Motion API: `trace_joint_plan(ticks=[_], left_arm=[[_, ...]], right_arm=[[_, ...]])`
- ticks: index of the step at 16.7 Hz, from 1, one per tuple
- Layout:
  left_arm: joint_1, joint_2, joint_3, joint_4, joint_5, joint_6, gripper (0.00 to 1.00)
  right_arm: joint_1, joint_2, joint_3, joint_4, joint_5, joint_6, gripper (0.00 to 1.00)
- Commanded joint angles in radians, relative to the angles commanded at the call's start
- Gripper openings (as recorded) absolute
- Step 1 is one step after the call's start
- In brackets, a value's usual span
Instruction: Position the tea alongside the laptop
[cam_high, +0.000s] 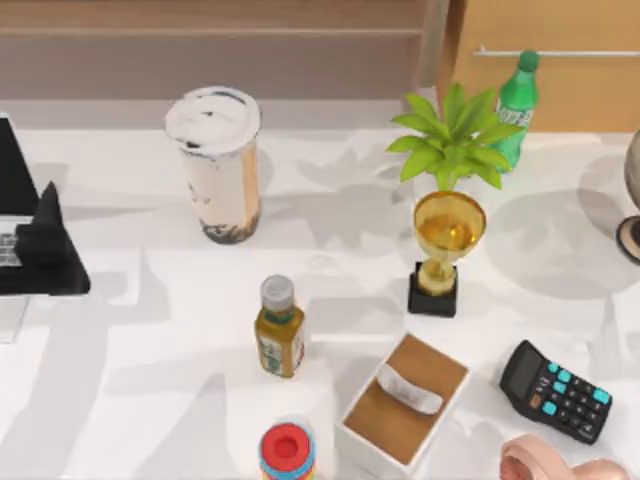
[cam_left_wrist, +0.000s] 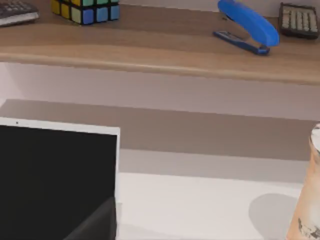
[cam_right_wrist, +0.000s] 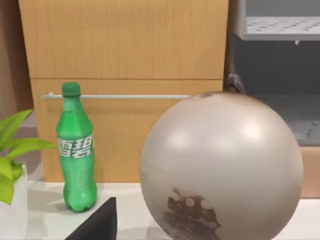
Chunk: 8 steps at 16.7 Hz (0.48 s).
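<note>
White marbled table (cam_high: 150, 400) carries many small things, with a wooden shelf and a cabinet behind it. At the left edge of the table stands the silver-grey laptop with a black screen (cam_high: 12, 200), only partly seen. The large clear plastic cup of beige milk tea with dark pearls and a white lid (cam_high: 217, 165) stands upright toward the back, well apart from the laptop.

Left end effector (cam_high: 45, 245) hovers over the laptop, near its keyboard; if its fingers are parted or pressed together I cannot tell. The same is true for the right arm, parked at the right side of the table.

The tea is tall and narrow, so I think a low or off-centre contact could tip it. The small amber bottle with a grey cap (cam_high: 279, 328) is near in front, and a wide approach could knock it. Placing too close may hit the laptop screen.
</note>
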Motion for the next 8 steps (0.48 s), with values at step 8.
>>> trace_joint_plan(ticks=[8], left_arm=[[-0.291,0.769,0.271,0.239,-0.253,-0.123,1.0]], right_arm=[[0.0,0.0,0.0,0.0,0.0,0.0,1.0]])
